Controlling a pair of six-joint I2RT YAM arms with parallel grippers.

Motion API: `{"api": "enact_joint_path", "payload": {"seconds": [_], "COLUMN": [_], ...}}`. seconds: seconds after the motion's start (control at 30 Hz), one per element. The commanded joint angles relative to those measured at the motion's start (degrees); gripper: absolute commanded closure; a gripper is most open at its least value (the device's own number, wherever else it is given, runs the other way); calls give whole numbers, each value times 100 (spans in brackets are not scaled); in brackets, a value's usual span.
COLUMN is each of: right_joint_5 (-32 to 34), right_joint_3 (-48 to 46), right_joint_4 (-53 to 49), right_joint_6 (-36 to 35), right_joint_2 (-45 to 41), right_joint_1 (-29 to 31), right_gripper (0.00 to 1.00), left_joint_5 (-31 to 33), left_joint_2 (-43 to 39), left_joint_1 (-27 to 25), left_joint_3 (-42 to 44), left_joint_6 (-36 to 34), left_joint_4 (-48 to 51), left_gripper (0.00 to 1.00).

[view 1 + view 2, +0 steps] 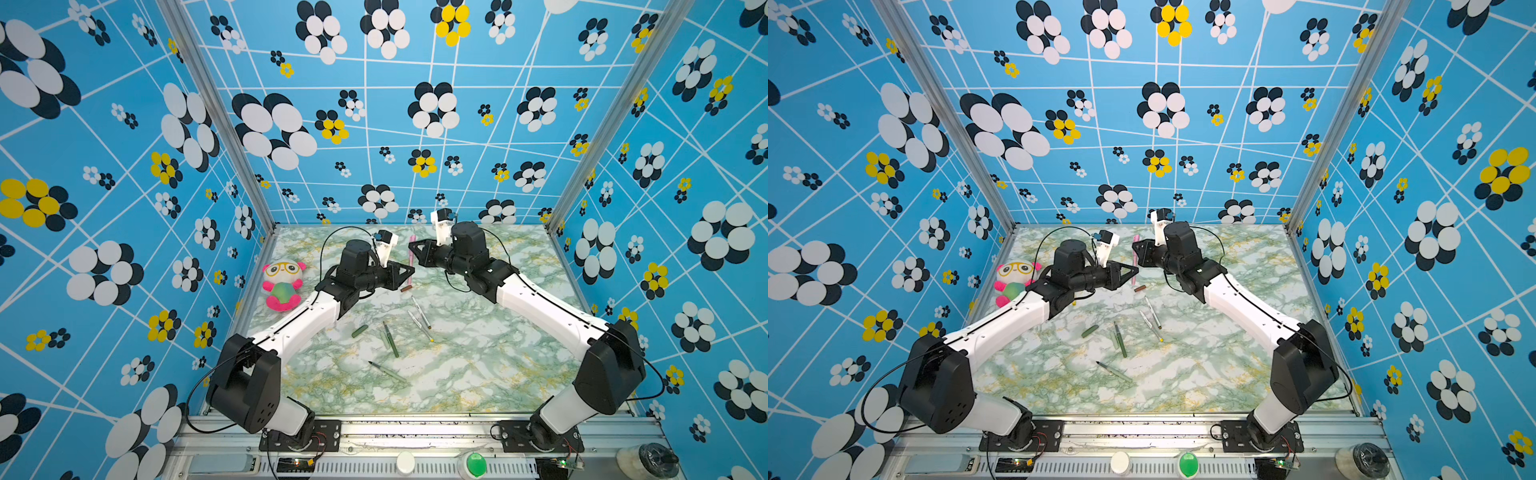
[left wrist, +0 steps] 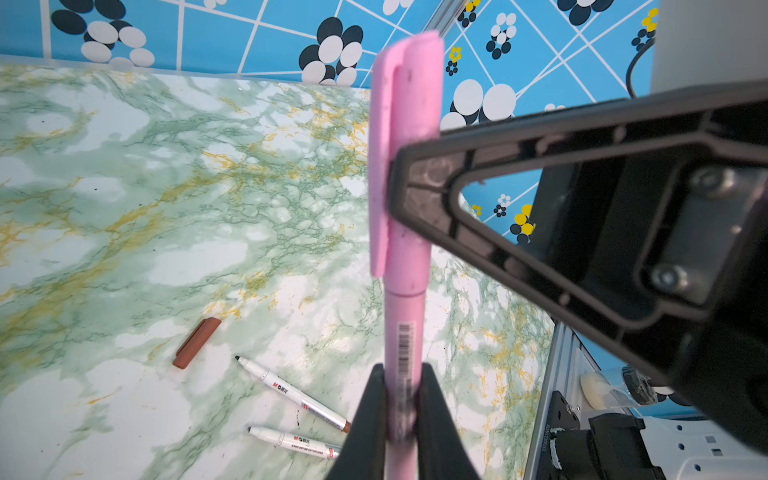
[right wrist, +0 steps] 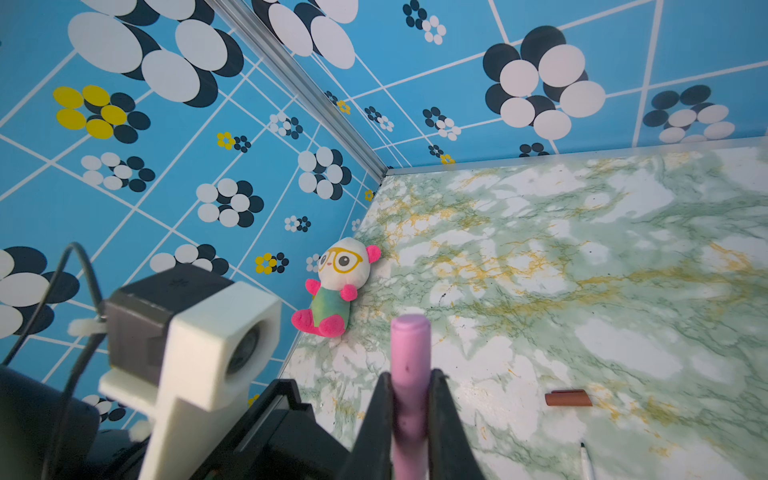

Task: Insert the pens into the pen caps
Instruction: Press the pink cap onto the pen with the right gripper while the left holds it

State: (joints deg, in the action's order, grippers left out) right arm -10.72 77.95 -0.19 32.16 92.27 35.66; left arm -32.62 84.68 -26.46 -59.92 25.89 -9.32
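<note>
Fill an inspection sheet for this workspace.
Surface: marbled table, no spills.
Job's things: pink cap seated on pink pen; brown cap, dark green cap, pale green cap, dark green pen, pale green pen, brown-ended white pen, second white pen lie loose.
Clutter: plush panda by left wall.
Pincers: left pincer shut on pink pen; right pincer shut on pink cap.
Cables: black cable loops over left arm.
Surroundings: blue flowered walls; green button on front rail.
</note>
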Motion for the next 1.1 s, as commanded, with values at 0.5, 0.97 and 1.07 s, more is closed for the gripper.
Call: {"api": "enact_joint_path", "payload": {"seconds": [0.5, 0.97, 1.07], "right_joint_5": [-782, -667, -455], "right_joint_3": [-18, -133, -188], "right_joint_4": [-1713, -1745, -1689], "right_joint_6": [23, -328, -386], "right_joint_2": [-428, -719, -838], "right_joint_1": [169, 166, 152], "right_gripper": [83, 67, 68], "left_joint_5": [508, 388, 389], "left_joint_2": [-453, -372, -390], "left_joint_1": [-64, -272, -310], "left_joint_3": [865, 948, 947], "left_joint_6": [366, 444, 449], "left_joint_4": [-1959, -1850, -1829], "left_gripper": [100, 100, 100]}}
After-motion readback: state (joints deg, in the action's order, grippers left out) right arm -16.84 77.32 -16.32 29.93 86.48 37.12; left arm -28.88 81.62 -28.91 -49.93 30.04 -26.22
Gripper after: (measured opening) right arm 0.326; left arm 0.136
